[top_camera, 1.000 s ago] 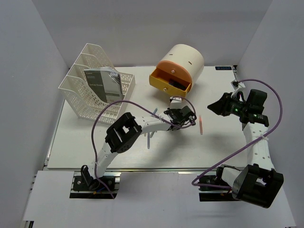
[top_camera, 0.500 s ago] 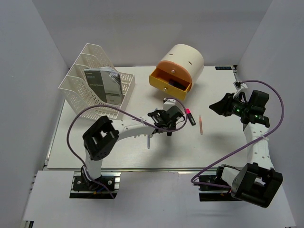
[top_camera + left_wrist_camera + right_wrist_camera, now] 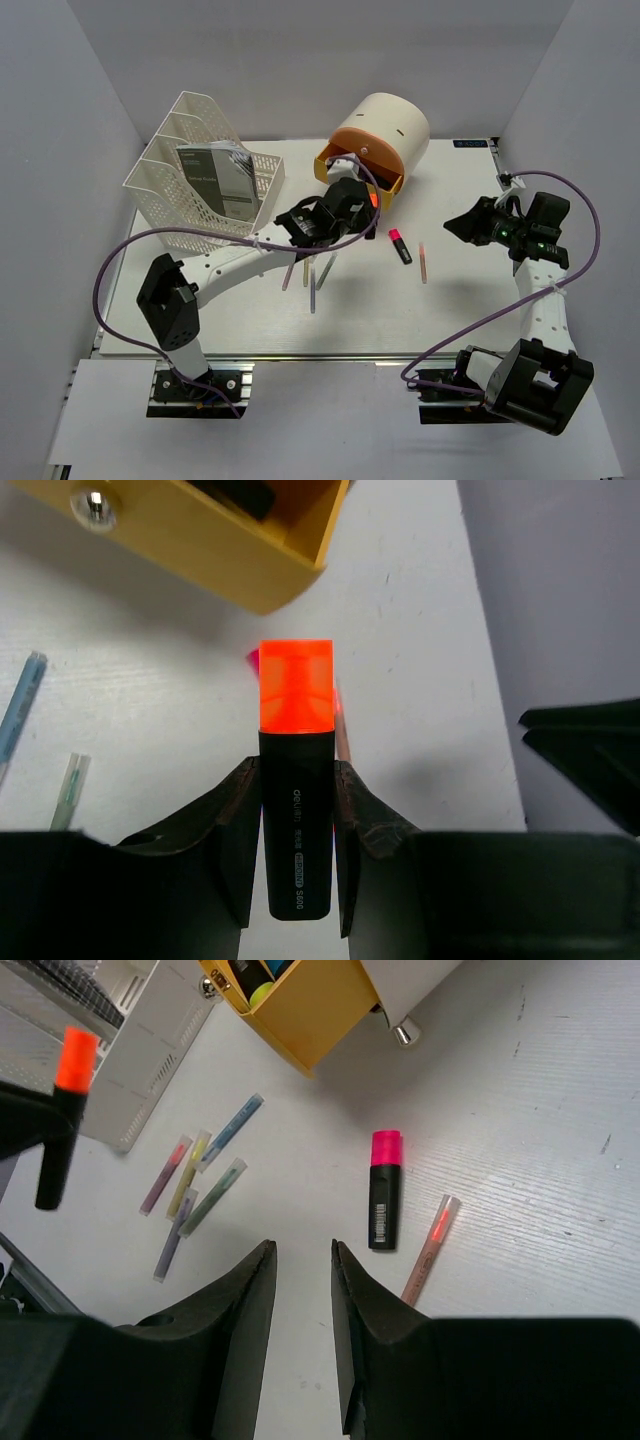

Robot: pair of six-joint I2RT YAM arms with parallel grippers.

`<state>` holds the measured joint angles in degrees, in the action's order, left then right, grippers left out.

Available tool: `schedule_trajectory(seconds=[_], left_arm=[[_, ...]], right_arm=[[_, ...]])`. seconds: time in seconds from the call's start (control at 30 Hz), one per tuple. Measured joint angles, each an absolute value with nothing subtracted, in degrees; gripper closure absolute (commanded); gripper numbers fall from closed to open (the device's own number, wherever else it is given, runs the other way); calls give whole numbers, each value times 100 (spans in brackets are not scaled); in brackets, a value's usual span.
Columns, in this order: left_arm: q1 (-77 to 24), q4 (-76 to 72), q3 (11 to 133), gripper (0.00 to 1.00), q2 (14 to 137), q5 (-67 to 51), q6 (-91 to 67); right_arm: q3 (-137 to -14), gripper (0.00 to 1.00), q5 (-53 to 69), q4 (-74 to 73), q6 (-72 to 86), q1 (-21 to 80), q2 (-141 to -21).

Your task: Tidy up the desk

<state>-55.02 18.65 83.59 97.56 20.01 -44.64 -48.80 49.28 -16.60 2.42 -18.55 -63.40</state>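
Left gripper [image 3: 297,775] moved to drawer [image 3: 200,540] — clamps highlighter [image 3: 296,685] above desk [image 3: 480,300]; right gripper [image 3: 302,1252] ajar, empty.

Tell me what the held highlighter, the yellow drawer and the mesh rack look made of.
The highlighter looks like plastic: matte black barrel with printed lettering, translucent glossy orange cap. The yellow drawer could be painted wood or plastic: smooth matte faces, thick walls, a shiny metal-looking knob. The file rack appears to be white moulded plastic, judging by its uniform lattice walls.

Left wrist: yellow drawer [image 3: 200,540] cut by top edge, contents unclear; pink object [image 3: 252,661] mostly behind orange highlighter [image 3: 296,780]. Top: left pincer [image 3: 355,200] covers drawer front; booklet [image 3: 220,180] print unreadable.
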Motion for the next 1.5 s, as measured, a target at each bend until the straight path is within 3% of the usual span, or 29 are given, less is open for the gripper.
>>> schedule_trajectory(seconds=[0.23,0.9,1.0,1.03,1.13,1.5], left_arm=[[-5006,1680,9196,100,10101,1953,-4801],[-3896,102,9808,100,11703,1389,-7043],[-3841,78,9808,77,11778,1380,-7262],[-3820,73,9808,64,11778,1356,-7319],[-3795,-49,9808,48,11778,1293,-7454],[-3771,-255,9786,41,11775,978,-7601]], right_arm=[[-4880,66,4930,-1651,261,-1925,-6340],[-4880,66,4995,-1651,261,-2025,-6340],[-4880,65,4995,-1651,261,-2032,-6340],[-4880,65,4995,-1653,263,-2034,-6340],[-4880,65,5000,-1651,261,-2047,-6340],[-4880,61,5013,-1653,246,-2056,-6361]])
